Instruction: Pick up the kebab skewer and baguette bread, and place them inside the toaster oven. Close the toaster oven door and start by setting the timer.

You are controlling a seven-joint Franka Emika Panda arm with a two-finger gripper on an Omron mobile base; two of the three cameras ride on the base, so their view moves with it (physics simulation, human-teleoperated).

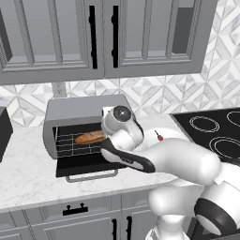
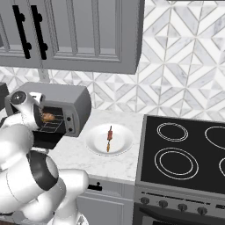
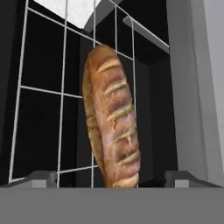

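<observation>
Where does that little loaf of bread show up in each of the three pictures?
Left base view: the baguette bread lies on the rack inside the toaster oven, left of centre.
Right base view: a small glimpse at far left.
Hand view: centre, standing tall.
Shared landmark: the wire rack.

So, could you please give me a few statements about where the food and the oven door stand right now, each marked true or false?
1. The baguette bread lies on the wire rack inside the toaster oven. True.
2. The kebab skewer is already in the oven. False: it lies on the white plate on the counter, beside the oven.
3. The toaster oven door is folded down open. True.
4. The jaws are shut on the bread. False: in the hand view the fingertips stand wide on either side of the loaf, apart from it.
5. A pot stands on the stove. False: its burners are bare.
</observation>
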